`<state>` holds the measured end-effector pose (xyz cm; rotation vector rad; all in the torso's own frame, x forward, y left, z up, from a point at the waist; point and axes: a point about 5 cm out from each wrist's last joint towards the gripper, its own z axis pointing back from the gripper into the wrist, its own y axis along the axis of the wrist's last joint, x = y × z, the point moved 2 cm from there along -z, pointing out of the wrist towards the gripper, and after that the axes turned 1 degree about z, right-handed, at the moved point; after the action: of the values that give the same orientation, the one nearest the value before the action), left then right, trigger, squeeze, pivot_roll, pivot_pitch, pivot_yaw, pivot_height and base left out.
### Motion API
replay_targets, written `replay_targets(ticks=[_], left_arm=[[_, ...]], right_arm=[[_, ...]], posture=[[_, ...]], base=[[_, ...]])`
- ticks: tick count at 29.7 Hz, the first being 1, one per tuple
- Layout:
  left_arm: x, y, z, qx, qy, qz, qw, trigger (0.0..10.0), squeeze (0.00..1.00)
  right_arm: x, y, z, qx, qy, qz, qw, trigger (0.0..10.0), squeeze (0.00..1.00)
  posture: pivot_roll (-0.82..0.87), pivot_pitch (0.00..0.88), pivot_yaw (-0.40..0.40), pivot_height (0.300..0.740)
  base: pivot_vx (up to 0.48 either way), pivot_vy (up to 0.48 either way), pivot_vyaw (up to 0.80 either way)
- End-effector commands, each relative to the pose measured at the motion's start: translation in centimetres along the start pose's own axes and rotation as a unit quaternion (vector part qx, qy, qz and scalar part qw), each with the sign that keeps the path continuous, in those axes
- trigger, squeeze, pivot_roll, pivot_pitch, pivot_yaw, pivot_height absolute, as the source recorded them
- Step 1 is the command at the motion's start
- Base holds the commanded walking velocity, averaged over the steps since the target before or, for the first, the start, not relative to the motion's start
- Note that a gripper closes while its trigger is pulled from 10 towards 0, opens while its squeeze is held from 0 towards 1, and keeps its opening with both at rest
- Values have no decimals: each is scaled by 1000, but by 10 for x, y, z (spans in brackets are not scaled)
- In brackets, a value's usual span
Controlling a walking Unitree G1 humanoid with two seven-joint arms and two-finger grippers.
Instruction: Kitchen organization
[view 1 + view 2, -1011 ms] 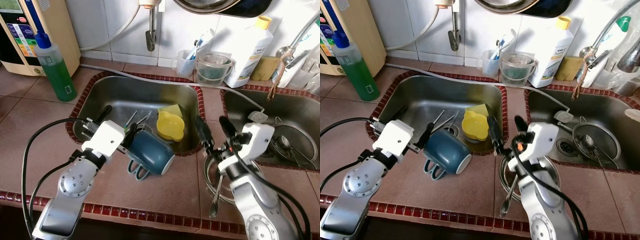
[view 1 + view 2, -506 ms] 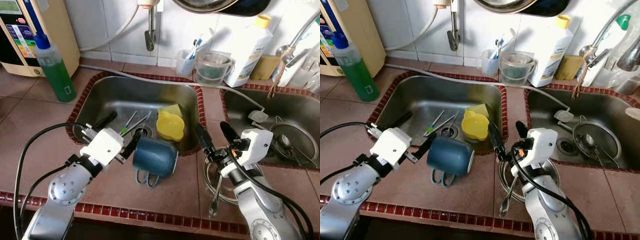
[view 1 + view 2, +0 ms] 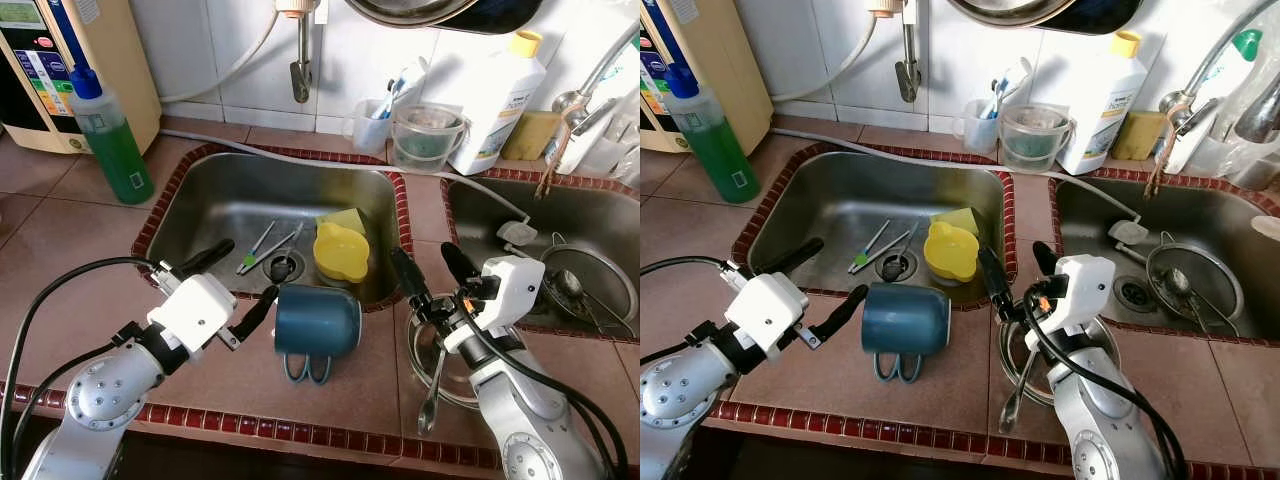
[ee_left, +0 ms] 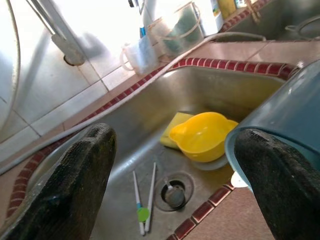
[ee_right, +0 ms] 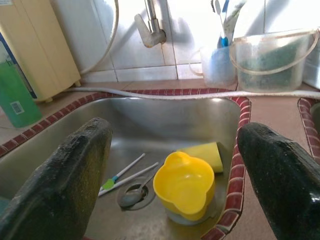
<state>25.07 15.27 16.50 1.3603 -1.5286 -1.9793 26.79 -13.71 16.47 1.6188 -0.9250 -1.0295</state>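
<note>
Head views: dark blue ceramic mug [image 3: 318,320] lies on its side on the brown tiled surface [image 3: 60,240] at the steel sink's [image 3: 240,190] front rim, handle down, likely just tipped; left gripper [image 3: 240,290] with fingers spread, one finger touching the mug, none pinching it. Left wrist view: the mug's rim [image 4: 280,135] is beside one finger [image 4: 280,185], yellow plastic bowl [image 4: 202,136] in the basin beyond. Right wrist view: right gripper [image 5: 172,165] fingers spread wide, empty, aimed at the yellow bowl, probably the next pick.

sink basin [image 3: 220,200] left half free | yellow cup [image 3: 340,250] + sponge [image 3: 345,217] block right | blue mug [image 3: 316,320] on front ledge
</note>
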Motion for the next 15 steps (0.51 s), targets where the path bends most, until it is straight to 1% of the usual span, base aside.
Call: replay_targets(ticks=[1,6,10,12,14,15], left_arm=[[1,7,4,13,-13,-5,1000,10000,0],[6,7,9,12,-29,2,999,10000,0],[9,9,13,17,-43,16,999,10000,0],[13,11,15,20,-59,21,998,10000,0],[14,12,16,19,-62,23,998,10000,0],[17,13,18,20,-71,30,997,10000,0]], right_arm=[[5,1,0,1,-2,4,1000,10000,0],[8,2,-1,0,1,10,1000,10000,0],[9,2,-1,0,2,12,1000,10000,0],[10,2,-2,-1,4,13,1000,10000,0],[10,3,-2,0,6,15,1000,10000,0],[11,3,-3,-1,6,16,1000,10000,0]], posture=[[-77,117,-21,740],[-75,119,-25,740],[-73,122,-25,740],[-72,121,-27,740],[-70,124,-27,740],[-70,124,-27,740]], base=[[0,0,0],[0,0,0],[0,0,0],[0,0,0],[0,0,0],[0,0,0]])
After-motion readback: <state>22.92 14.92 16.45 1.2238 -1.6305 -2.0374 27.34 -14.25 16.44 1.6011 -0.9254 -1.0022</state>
